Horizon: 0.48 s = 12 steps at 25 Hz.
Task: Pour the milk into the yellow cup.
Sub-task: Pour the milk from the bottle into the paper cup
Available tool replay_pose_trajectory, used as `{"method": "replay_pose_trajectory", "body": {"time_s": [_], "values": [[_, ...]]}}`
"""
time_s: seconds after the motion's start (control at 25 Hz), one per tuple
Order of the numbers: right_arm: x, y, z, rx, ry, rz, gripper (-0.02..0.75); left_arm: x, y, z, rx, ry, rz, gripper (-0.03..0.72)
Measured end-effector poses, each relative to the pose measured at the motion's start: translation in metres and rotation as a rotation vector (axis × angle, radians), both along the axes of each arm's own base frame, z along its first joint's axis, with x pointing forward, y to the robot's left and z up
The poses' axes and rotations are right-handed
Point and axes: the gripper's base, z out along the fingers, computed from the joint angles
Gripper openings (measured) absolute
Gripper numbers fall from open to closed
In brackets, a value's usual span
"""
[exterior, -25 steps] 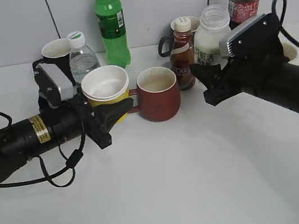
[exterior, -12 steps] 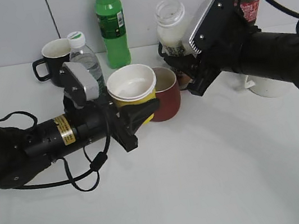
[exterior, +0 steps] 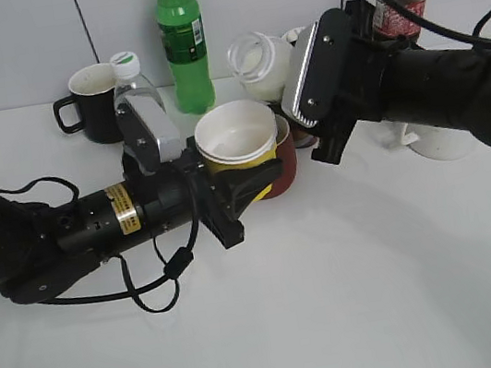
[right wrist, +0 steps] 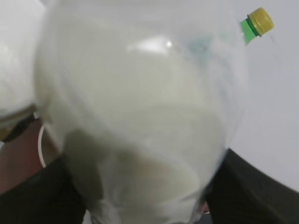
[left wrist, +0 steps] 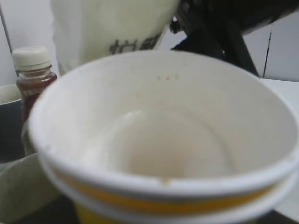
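My left claw clamps the yellow cup aloft, mouth up beside the red mug; my right claw grips the milk, tilted just above the cup's rim, ready to pour.

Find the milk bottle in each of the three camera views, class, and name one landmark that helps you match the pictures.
Exterior view: the milk bottle is top centre, tilted with its open neck to the left, above and right of the yellow cup.
Left wrist view: it fills the top, behind the cup's rim, black label text showing.
Right wrist view: its white body fills nearly the whole picture.
Shared landmark: the yellow cup, at the right wrist view's left edge.
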Motion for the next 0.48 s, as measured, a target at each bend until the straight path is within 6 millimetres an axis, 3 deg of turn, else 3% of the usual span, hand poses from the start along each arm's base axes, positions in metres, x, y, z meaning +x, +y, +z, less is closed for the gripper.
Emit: {"method": "replay_pose_trajectory", "body": {"time_s": [0.48], "values": [[0.0023,-0.0021,0.0014,-0.149,-0.146,0.021,0.487,-0.0039,-0.0015,-0.0011,0.016,-0.009,-0.047,0.342]]}}
